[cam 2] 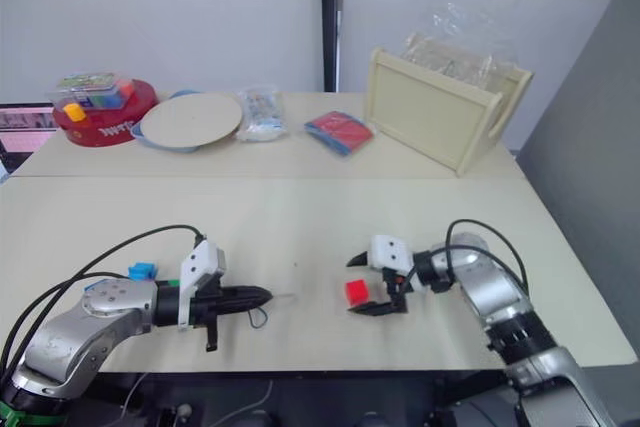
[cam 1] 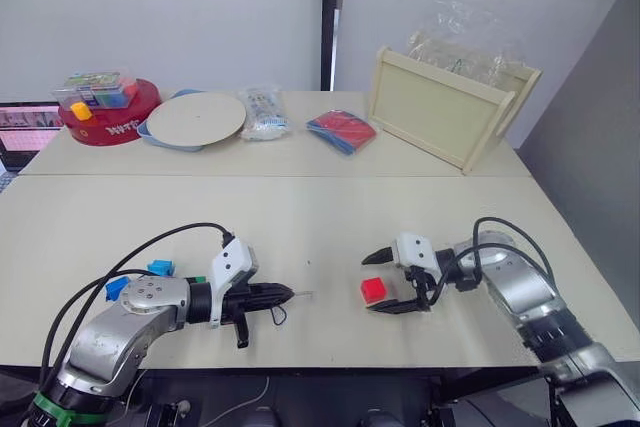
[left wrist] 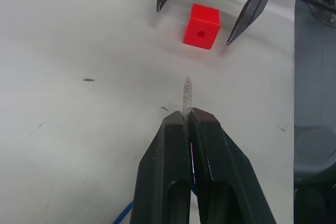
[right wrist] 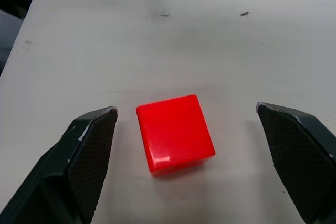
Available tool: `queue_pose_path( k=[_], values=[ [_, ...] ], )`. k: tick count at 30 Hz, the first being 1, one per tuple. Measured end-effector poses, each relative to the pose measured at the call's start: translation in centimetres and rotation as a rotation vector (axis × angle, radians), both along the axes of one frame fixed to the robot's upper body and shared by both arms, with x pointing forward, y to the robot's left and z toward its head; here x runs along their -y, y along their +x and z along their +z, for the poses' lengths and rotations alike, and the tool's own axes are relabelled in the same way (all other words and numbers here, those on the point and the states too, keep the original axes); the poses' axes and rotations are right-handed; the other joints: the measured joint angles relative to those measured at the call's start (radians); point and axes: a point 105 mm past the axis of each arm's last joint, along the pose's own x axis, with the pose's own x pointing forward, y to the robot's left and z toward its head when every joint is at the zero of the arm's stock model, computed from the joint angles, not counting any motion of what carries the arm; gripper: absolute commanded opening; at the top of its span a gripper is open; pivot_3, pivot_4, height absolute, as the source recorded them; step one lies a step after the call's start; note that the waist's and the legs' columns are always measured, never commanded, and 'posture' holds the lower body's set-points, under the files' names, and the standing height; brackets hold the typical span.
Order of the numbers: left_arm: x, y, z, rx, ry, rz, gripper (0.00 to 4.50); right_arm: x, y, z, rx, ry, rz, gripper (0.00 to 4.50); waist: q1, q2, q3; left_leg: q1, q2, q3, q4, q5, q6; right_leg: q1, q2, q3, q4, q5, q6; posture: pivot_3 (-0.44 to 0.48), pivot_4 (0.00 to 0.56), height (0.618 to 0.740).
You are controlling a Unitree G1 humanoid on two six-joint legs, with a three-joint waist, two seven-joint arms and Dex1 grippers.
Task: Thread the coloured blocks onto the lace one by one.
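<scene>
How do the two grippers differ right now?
The left gripper has its jaws shut on the lace, pale tip poking forward; the right gripper has its jaws wide open, holding nothing. The right straddles the red block without touching; the left is well short of it. Both sit low over the table, facing each other.

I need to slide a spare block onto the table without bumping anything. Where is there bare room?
The wide strip of table between the two tools and the far row is bare. The left tool grips the lace tip; the open right tool brackets the red block, so that gap is tight. The far edge is crowded: plate, packet, wooden tray.
</scene>
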Motion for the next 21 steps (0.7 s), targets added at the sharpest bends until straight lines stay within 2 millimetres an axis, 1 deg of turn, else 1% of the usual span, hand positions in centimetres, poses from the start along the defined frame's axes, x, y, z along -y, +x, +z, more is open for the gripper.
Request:
queue_pose_path(
  k=[1,2,3,8,9,13,18,21],
  values=[
    [0.0,0.0,0.0,0.000,0.000,0.000,0.00,0.0,0.1,-0.3,-0.009,-0.001,0.012,3.72,-0.001,0.000,0.000,0.000,0.000,0.000,0.000,0.000,0.000,0.000,0.000,0.000,0.000,0.000,0.000,0.000,0.150,0.740],
    [0.0,0.0,0.0,0.000,0.000,-0.001,0.00,0.1,0.1,-0.6,-0.017,-0.002,0.020,3.40,-0.002,0.000,0.000,0.000,0.000,0.000,0.000,0.000,0.000,0.000,0.000,0.000,0.000,0.000,0.000,0.000,0.150,0.740],
    [0.0,0.0,0.0,0.000,0.000,-0.001,0.00,0.1,0.1,-0.7,-0.022,-0.003,0.027,3.00,-0.002,0.000,0.000,0.000,0.000,0.000,0.000,0.000,0.000,0.000,0.000,0.000,0.000,0.000,0.000,0.000,0.150,0.740],
    [0.2,0.0,-0.1,-0.002,-0.010,-0.001,0.00,0.2,-0.3,-1.2,-0.038,0.009,0.041,1.32,-0.001,0.000,0.000,0.000,0.000,0.000,0.000,0.000,0.000,0.000,0.000,0.000,0.001,0.000,0.000,0.000,0.150,0.740],
    [0.3,-0.1,-0.1,-0.002,-0.015,-0.003,0.00,0.3,-0.4,-1.3,-0.038,0.021,0.032,1.17,0.000,0.000,0.000,0.000,0.000,0.000,0.000,0.000,0.000,0.000,0.000,0.000,0.001,0.000,0.000,0.000,0.150,0.740],
    [1.1,-0.1,-0.2,0.004,-0.038,-0.024,0.00,-0.2,-1.0,-1.6,-0.055,0.068,-0.013,1.17,0.000,0.000,0.000,0.000,0.000,0.000,0.000,0.000,0.000,0.000,0.000,0.000,0.001,0.000,0.000,0.000,0.150,0.740],
    [3.1,0.0,-0.4,0.032,-0.044,-0.087,0.00,-1.9,-2.1,-1.9,-0.091,0.113,-0.055,1.17,-0.003,0.000,0.000,0.000,0.000,0.000,0.000,0.000,0.000,0.000,0.001,0.000,0.001,0.000,0.000,0.000,0.150,0.740],
    [3.8,-0.1,-1.0,0.019,-0.043,-0.109,0.00,-2.4,-2.1,-1.8,-0.092,0.113,-0.073,1.17,-0.001,0.000,0.000,0.000,0.000,0.000,0.000,0.000,0.000,0.000,0.001,0.000,0.001,0.000,0.000,0.000,0.150,0.740]
  ],
)
